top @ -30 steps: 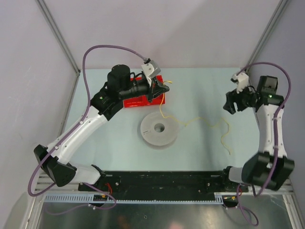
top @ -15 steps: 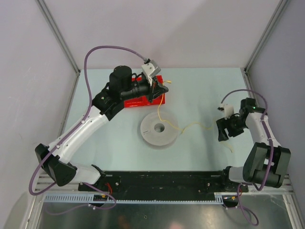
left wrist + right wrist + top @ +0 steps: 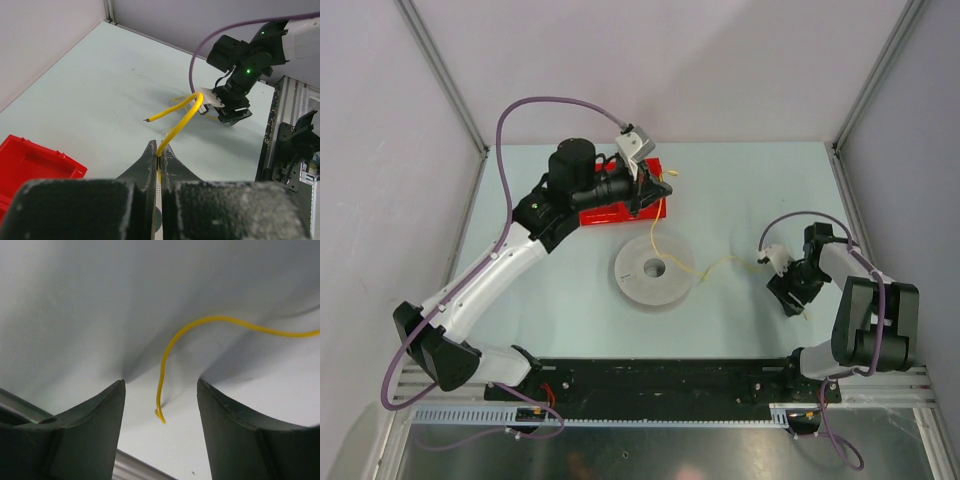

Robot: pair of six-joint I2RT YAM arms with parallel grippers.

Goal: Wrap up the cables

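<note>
Red bin on pale green table, grey round disc near it, apart

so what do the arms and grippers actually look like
Both arms are white links with black joints: left arm, right arm. A purple cable loops along each. The left gripper and right gripper have dark tapered fingers.

This was a robotics lab test cell rather than a home or shop. Plain pale walls, framed by bare metal posts, boxed in a pale table. 2 machines, a left arm and a right arm, were bolted to a black base rail at the near edge. Purple cords looped in the open, and a slotted strip ran in front. On the table lay a red bin, a grey spool and a thin yellow cable.
</note>
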